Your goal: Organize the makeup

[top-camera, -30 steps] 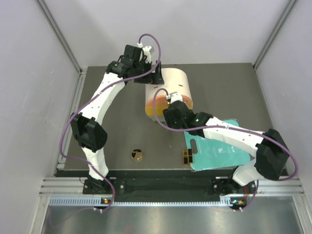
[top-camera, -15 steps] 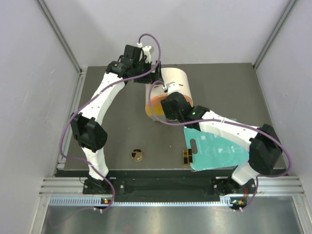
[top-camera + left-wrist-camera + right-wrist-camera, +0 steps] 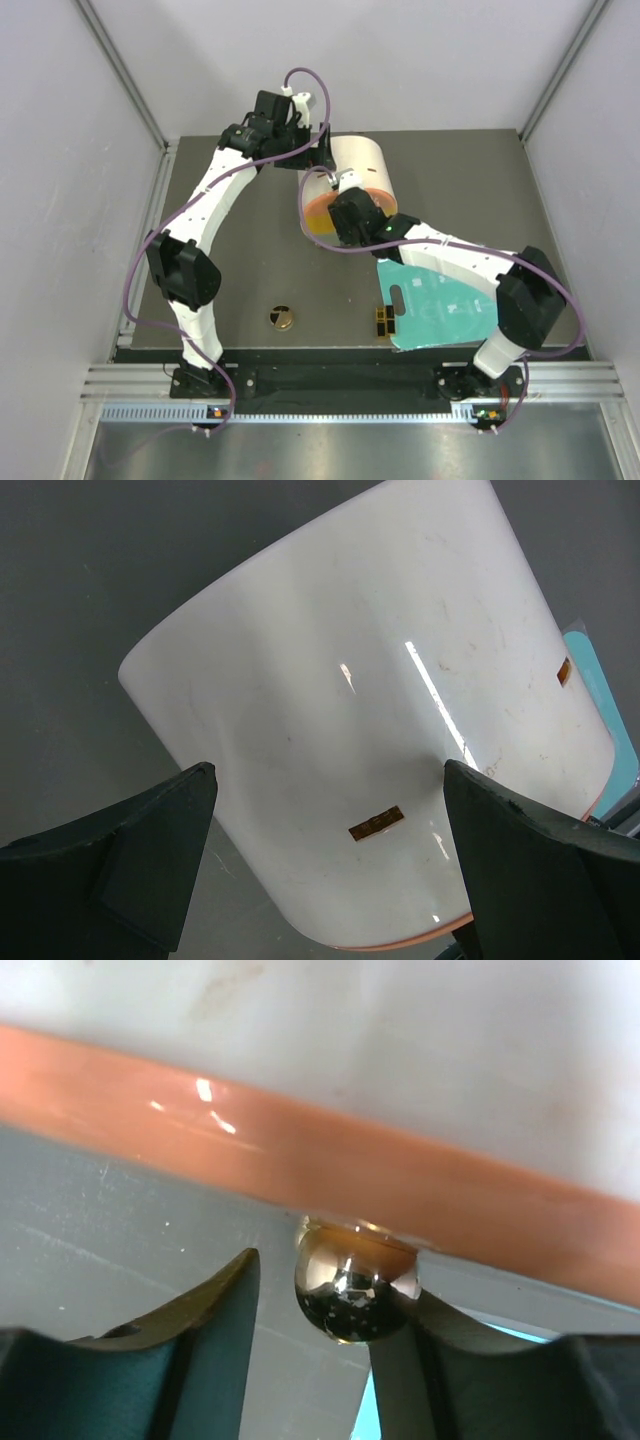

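Note:
A round gold-rimmed black compact (image 3: pixel 281 318) lies on the dark table near the front. A small black-and-gold rectangular piece (image 3: pixel 383 322) sits to its right, at the edge of the teal board (image 3: pixel 440 305). The big cream box (image 3: pixel 362 172) lies on its side. My left gripper (image 3: pixel 318 155) stands wide open above its left side, fingers apart from the wall. My right gripper (image 3: pixel 335 207) is at the orange lid (image 3: pixel 300 1165), its jaws open around the lid's gold knob (image 3: pixel 355 1295); the right finger touches the knob and the left one stands off.
Grey walls and metal rails close in the table on three sides. The teal board with its handle hole lies at the front right under my right arm. The box fills the middle back of the table.
My right gripper has moved toward the back of the table, to the box lid and narrowed its jaws around the knob. The left arm, compact and rectangular piece have not moved.

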### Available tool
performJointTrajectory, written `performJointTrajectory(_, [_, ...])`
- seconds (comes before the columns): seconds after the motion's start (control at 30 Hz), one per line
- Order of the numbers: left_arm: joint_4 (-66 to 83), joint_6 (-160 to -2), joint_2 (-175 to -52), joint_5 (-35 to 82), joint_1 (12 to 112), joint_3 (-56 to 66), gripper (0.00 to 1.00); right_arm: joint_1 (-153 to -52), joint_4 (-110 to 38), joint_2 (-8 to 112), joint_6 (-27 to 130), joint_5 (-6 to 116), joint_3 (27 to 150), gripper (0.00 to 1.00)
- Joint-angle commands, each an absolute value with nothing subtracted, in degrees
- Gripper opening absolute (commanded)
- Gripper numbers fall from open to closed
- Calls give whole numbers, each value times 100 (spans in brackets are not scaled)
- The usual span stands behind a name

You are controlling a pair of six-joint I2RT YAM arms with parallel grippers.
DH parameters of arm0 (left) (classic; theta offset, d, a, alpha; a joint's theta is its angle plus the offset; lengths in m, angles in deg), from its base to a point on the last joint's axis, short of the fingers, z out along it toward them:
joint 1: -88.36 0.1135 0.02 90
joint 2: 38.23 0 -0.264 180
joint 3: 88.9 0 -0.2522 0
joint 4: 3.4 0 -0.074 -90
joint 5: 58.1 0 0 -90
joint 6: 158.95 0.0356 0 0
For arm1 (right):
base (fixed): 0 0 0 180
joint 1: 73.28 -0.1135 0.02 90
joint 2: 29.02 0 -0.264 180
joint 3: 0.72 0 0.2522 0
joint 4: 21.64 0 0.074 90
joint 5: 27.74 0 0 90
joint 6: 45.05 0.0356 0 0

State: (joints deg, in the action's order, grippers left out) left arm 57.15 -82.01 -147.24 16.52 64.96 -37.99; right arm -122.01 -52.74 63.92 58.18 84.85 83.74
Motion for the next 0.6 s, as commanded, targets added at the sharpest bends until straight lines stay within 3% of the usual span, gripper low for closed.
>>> performJointTrajectory(0.0, [6274,-7906,-14950,1907,6463,-3789,99,-12030,-4700,6458,5883,8783,8749,32])
performJointTrajectory(0.23, [6266,-7915,-14958,1907,6463,-3788,99,-12030,-4752,6423,5892,8854,8766,1])
performJointTrajectory(0.57, [6248,-7959,-14985,1933,6463,-3806,99,-12047,-5015,6010,5971,8784,8678,0])
